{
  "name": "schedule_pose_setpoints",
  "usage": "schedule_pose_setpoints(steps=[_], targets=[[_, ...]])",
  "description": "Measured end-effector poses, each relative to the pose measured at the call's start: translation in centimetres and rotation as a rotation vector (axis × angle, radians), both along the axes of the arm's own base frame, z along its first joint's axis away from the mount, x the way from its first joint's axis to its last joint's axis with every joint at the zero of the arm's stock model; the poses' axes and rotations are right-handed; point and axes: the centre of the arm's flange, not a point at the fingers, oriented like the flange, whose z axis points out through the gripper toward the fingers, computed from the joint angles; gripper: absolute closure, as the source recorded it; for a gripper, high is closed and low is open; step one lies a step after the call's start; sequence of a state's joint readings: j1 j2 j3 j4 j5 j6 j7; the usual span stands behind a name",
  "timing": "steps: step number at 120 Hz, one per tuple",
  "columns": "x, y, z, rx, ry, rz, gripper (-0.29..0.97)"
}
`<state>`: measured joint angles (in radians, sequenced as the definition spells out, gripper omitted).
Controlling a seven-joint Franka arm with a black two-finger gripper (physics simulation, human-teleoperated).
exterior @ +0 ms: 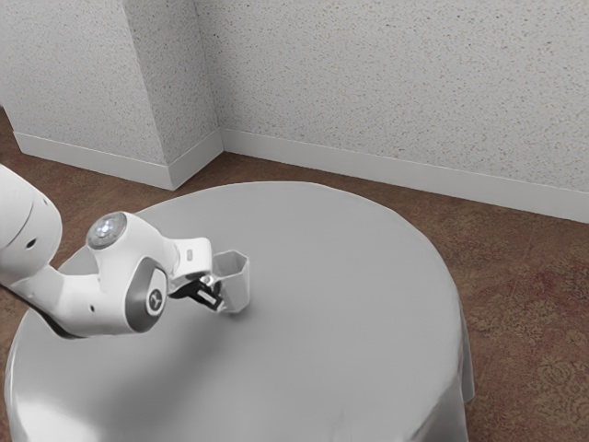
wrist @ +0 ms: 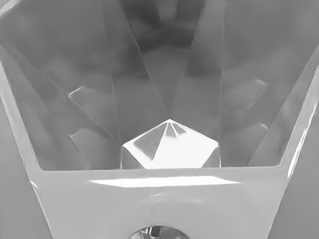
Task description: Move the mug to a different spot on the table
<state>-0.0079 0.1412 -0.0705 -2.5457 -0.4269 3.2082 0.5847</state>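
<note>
A room corner with pale, speckled textured walls. A squared section of wall juts forward on the exterior view's left, forming an outward corner. A white baseboard runs along the foot of the walls and wraps around that jutting corner. Below it lies a brown, mottled carpeted floor, with a faint pattern towards the exterior view's right.

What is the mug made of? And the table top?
The mug looks like glossy white ceramic, maybe plastic: bright glints on its flat facets. The table seems covered in matte grey cloth: it droops in folds over the edge.
</note>
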Motion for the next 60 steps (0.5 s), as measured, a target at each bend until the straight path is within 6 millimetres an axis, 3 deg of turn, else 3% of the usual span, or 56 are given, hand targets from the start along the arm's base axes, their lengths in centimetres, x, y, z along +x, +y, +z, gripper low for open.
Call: schedule_pose_setpoints(steps=[32,47,60], targets=[[0.6,0.0,-1.0,0.005,0.007,-0.003,0.62],[0.5,0.0,-1.3,0.005,0.013,-0.002,0.36],[0.4,0.0,-1.5,0.004,0.018,-0.001,0.22]])
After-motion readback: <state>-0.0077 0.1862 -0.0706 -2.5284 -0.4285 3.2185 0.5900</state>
